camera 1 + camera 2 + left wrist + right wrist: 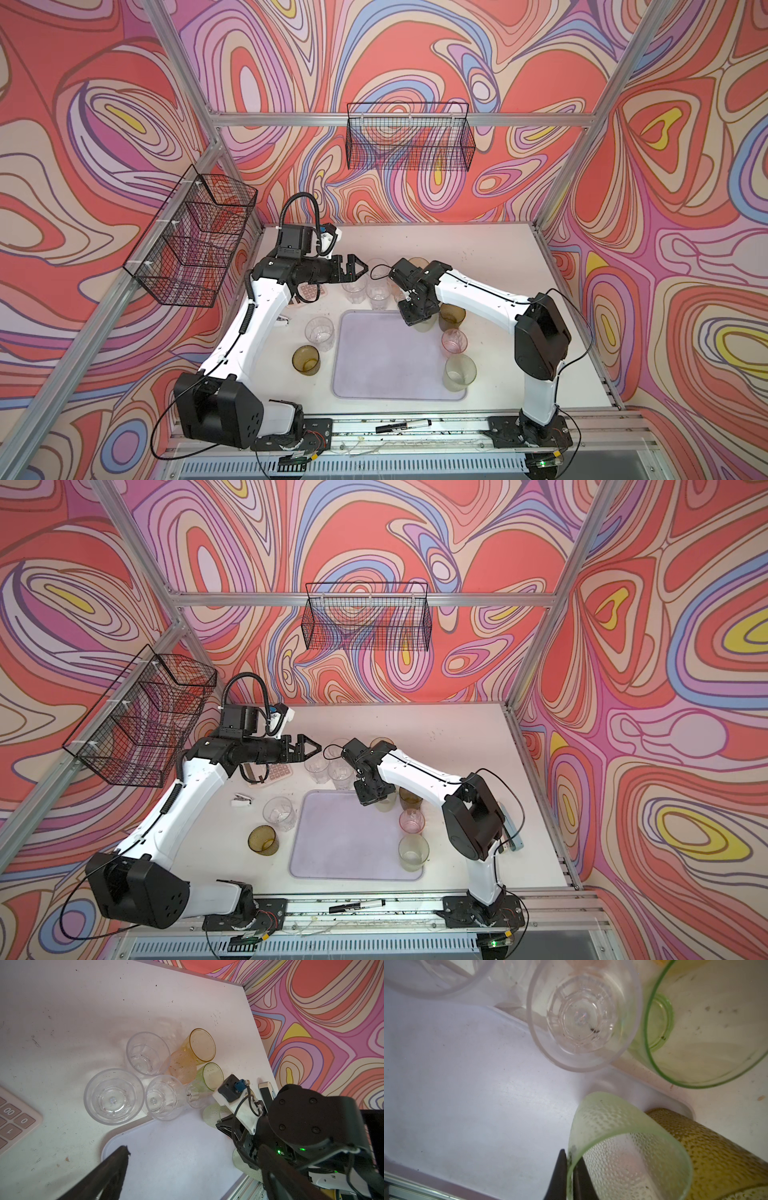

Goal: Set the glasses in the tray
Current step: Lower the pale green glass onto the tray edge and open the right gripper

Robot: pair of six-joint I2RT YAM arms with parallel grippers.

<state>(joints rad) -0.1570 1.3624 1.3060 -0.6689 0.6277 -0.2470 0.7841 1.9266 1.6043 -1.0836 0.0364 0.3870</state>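
The pale lavender tray (395, 365) (353, 845) lies flat at the table's front middle with glasses along its right side. My right gripper (570, 1157) (415, 318) is shut on the rim of a light green dimpled glass (623, 1147) (384, 804) at the tray's back right corner; whether its base touches the tray I cannot tell. My left gripper (359, 268) (194, 1149) hangs open above a cluster of clear glasses (113, 1096) behind the tray. Amber (202, 1046), peach (182, 1068) and green (212, 1075) glasses stand beside them. More glasses stand left of the tray, clear (319, 333) and olive-brown (306, 360), and inside its right edge, pink (454, 340) and pale green (459, 372).
A calculator (309, 293) (12, 1118) lies under the left arm, and a small stapler-like thing (242, 800) lies nearby. A black marker (403, 426) rests on the front rail. Black wire baskets hang on the left wall (193, 237) and the back wall (409, 137).
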